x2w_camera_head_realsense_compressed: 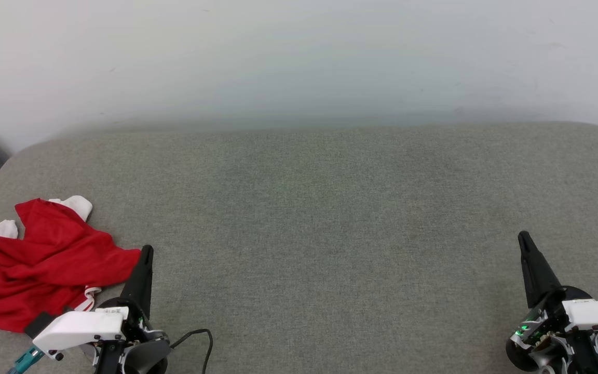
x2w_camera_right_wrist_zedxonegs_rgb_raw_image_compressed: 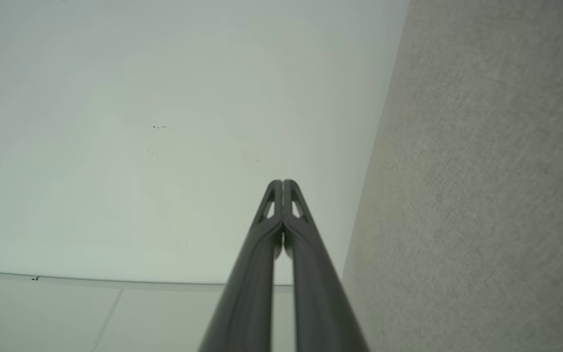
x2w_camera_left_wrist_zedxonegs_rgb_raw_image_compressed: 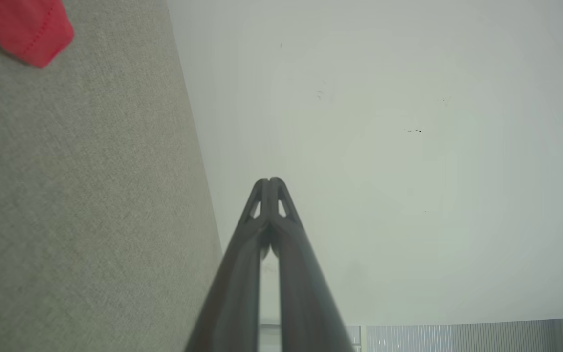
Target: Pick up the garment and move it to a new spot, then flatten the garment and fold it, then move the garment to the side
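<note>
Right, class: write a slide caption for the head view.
Crumpled red garment lies at the left edge of the grey surface, beside the shut left pincer; shut right pincer sits opposite.

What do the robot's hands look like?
The left gripper and right gripper each have two long dark pointed fingers with small triangular holes near the tips, on white casings. A black cable loops by the left; green lights glow on the right.
</note>
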